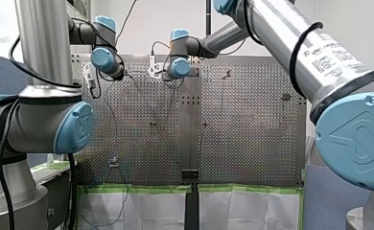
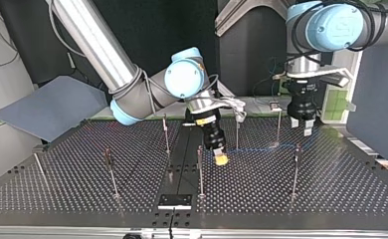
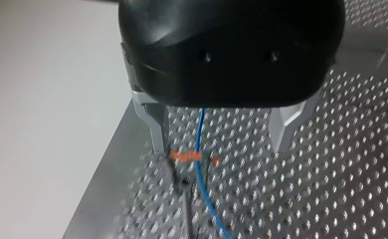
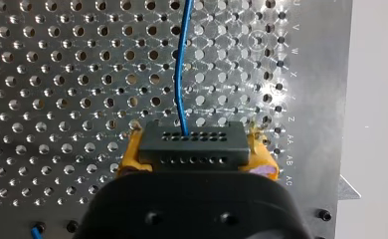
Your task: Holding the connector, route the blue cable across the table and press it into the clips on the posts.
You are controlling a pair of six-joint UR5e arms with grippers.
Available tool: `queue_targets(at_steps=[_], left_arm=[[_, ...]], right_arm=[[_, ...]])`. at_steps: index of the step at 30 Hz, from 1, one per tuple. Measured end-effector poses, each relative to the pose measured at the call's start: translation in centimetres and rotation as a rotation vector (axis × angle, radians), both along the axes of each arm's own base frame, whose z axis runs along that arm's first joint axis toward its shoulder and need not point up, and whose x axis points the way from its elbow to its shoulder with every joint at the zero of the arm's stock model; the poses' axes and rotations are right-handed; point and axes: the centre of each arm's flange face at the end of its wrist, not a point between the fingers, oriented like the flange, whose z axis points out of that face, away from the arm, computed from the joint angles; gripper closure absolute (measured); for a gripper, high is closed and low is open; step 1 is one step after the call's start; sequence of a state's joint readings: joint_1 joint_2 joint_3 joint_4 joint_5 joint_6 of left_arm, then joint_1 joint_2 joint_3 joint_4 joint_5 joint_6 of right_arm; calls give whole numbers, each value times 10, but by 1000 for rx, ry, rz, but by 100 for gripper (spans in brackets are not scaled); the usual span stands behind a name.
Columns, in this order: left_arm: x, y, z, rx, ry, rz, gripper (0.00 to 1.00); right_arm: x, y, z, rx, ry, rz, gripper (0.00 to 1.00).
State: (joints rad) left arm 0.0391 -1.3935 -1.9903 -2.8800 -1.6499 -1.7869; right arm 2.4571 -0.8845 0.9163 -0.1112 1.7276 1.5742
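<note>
My right jaws are clenching the connector (image 4: 192, 144), apart from the orange clip (image 3: 184, 157). The blue cable (image 4: 181, 74) is running from it across that clip. My left jaws are hanging released astride the clip. Advisable: keeping tension, pressing squarely down.

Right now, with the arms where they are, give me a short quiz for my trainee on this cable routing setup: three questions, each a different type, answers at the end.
1. True or false: my right tool is shut on the black connector.
2. In the left wrist view, the blue cable runs: A) between the fingers of my left tool; B) outside both fingers; C) wrapped around one finger.
3. Fill in: the clip on the post under my left tool is coloured ____.

Key: 1 true; 2 A; 3 orange.
</note>
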Motion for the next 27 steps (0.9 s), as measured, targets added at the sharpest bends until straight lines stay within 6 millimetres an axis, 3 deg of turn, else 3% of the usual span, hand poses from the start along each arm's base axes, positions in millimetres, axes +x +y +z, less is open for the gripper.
queue_targets(at_steps=[7,20,27], left_arm=[[11,-15,-12,64,-1,-63,0],[26,-32,-8,76,-75,-96,0],[51,-39,-8,88,-77,-70,0]], right_arm=[[0,0,-1,2,3,-1,100],[0,0,0,3,4,-1,100],[-1,0,0,3,4,-2,100]])
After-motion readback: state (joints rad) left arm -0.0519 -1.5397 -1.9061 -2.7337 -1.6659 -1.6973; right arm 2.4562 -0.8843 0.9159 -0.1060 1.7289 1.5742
